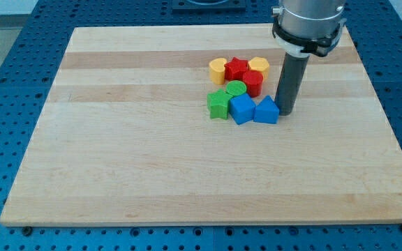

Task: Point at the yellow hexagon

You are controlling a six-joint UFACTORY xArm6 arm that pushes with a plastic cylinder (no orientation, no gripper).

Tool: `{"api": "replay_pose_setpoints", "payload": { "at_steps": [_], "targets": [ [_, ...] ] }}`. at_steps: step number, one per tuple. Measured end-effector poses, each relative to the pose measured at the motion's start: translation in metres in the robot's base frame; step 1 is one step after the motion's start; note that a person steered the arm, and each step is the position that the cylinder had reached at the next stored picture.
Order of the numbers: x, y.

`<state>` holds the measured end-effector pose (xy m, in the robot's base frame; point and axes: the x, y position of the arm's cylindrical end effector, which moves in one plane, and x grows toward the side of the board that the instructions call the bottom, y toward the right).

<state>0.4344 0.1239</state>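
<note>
My tip [285, 112] rests on the board just right of a blue triangular block [266, 110], touching it or nearly so. A yellow block that looks like a hexagon [258, 66] sits at the top right of the cluster, up and left of the rod. A second yellow block [218, 70] sits at the cluster's top left, its shape unclear. Between the two lies a red star [236, 68]. A red rounded block [252, 82] sits just below the yellow hexagon. The rod stands apart from the yellow hexagon.
A green round block [236, 88], a green star [218, 104] and a blue cube [241, 109] fill the cluster's lower left. The wooden board [117, 153] lies on a blue perforated table. The arm's grey body [307, 24] hangs over the board's top right.
</note>
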Motion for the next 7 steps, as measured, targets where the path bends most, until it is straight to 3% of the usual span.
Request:
{"api": "replay_pose_setpoints", "payload": {
  "at_steps": [3, 5, 7],
  "targets": [
    [0.000, 0.000],
    [0.000, -0.036],
    [0.031, -0.028]
  ]
}}
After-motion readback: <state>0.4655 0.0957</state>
